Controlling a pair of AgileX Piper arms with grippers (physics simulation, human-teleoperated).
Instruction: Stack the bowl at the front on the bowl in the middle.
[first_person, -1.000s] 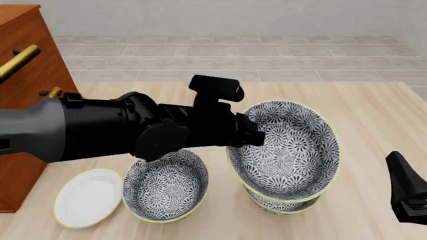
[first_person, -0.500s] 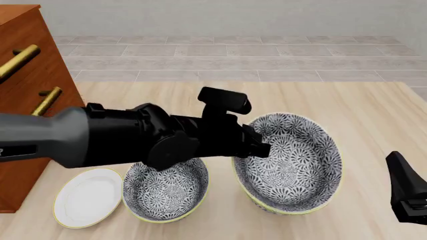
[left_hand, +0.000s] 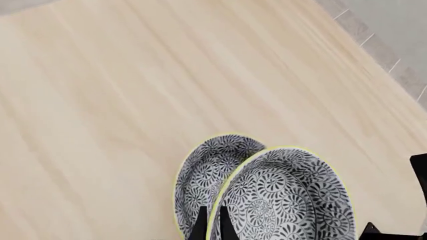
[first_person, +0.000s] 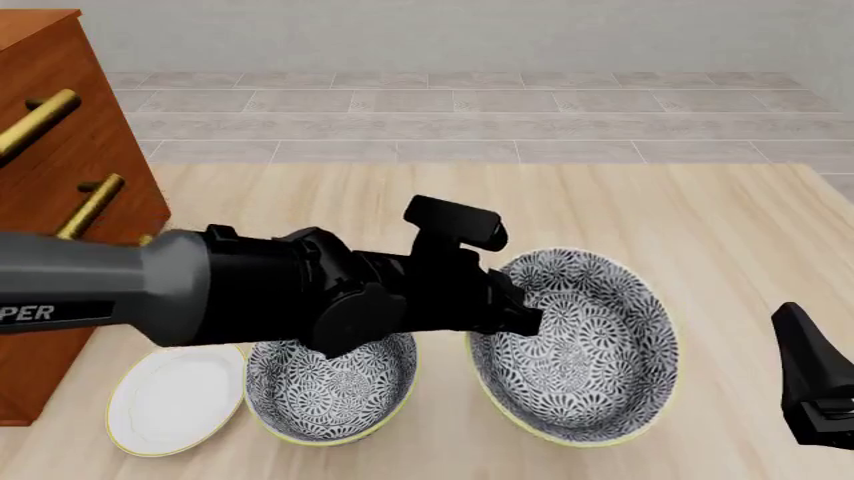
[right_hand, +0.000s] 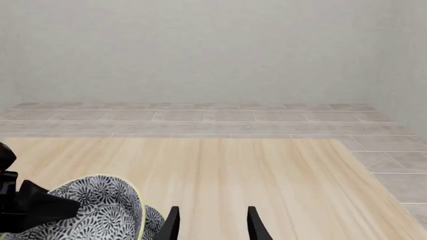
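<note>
My left gripper (first_person: 523, 318) is shut on the left rim of the bowl at the front (first_person: 577, 345), a grey-and-white floral bowl with a pale-yellow rim. That bowl sits low and slightly tilted over the bowl in the middle (left_hand: 208, 170), which the front view almost wholly hides. In the left wrist view the left gripper (left_hand: 211, 227) pinches the rim of the bowl at the front (left_hand: 287, 200), and the lower bowl's rim peeks out beside it. My right gripper (right_hand: 212, 227) is open and holds nothing, off to the right of the bowls (first_person: 814, 395).
Another floral bowl (first_person: 334, 385) stands left of the stack, partly under my left arm. A flat white plate (first_person: 174, 400) lies further left. A wooden cabinet with brass handles (first_person: 54, 130) rises at the table's left edge.
My left gripper has come down with the bowl, lowering it from above the other bowl until it nearly covers that one. The right arm has stayed still.
</note>
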